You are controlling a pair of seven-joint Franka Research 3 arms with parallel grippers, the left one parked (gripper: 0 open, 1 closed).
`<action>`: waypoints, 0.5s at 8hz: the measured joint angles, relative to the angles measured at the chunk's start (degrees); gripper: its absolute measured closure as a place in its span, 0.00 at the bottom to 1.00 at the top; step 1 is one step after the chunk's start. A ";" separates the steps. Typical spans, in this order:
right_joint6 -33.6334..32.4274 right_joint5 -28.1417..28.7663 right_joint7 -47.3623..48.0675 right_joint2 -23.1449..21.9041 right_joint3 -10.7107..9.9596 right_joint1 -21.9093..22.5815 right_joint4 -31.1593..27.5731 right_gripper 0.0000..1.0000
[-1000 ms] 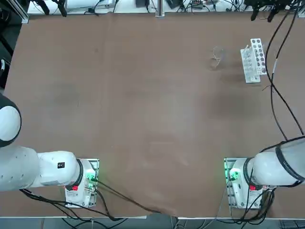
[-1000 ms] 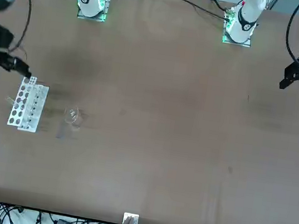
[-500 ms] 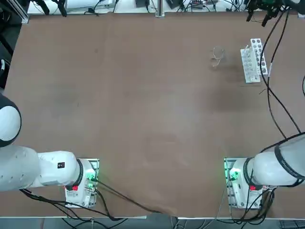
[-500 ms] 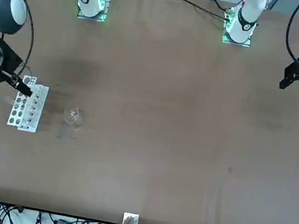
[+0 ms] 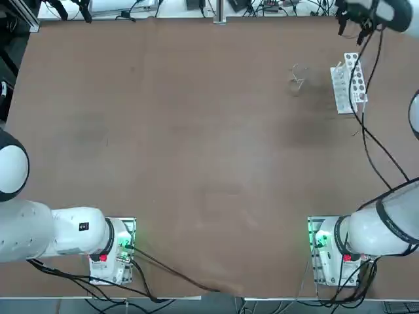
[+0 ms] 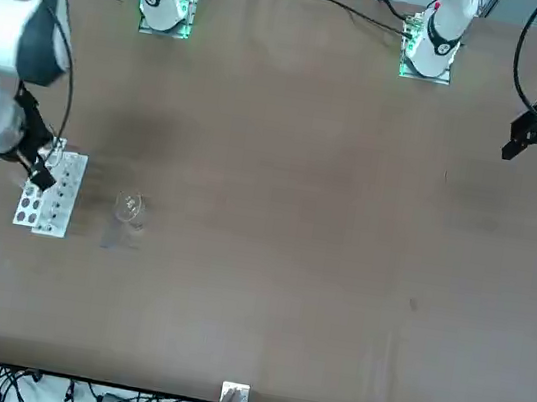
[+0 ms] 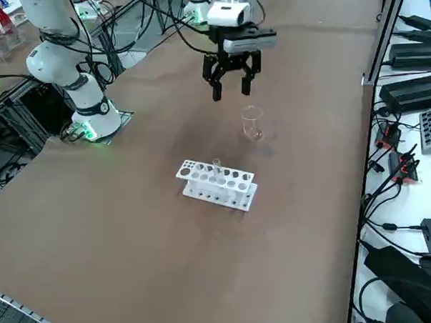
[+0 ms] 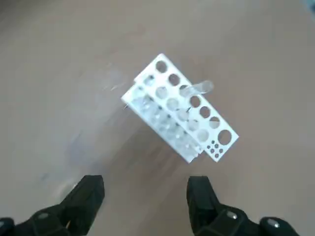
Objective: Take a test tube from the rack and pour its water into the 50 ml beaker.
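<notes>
The white rack [image 7: 216, 183] lies on the brown table at its far right, also seen in the top view [image 5: 348, 82] and front view [image 6: 50, 191]. One clear test tube [image 7: 217, 167] stands in a hole of the rack; in the wrist view the test tube [image 8: 197, 90] leans out over the rack [image 8: 179, 110]. Any water in it cannot be made out. The tiny clear beaker [image 7: 252, 122] stands a short way beside the rack [image 5: 299, 77] [image 6: 129, 207]. My right gripper [image 7: 230, 78] hangs open and empty high above the rack [image 8: 145, 189] [image 5: 350, 26] [image 6: 44, 162].
Black cables [image 5: 370, 98] trail from the right arm over the table close to the rack. The table's far edge [image 5: 216, 18] with clutter of wires lies just beyond the rack. A metal rail [image 7: 378, 33] borders the table past the beaker.
The right arm has turned and come down a little above the rack. Its fingers have stayed open. Rack, tube and beaker have not moved.
</notes>
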 joint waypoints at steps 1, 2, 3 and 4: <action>0.34 -4.70 9.38 1.92 0.11 1.76 -0.18 0.00; 0.60 -9.51 18.70 4.07 0.20 3.34 -0.29 0.00; 0.85 -14.71 27.87 6.37 0.23 4.54 -0.34 0.00; 1.03 -19.54 36.02 8.50 0.24 5.11 -0.36 0.00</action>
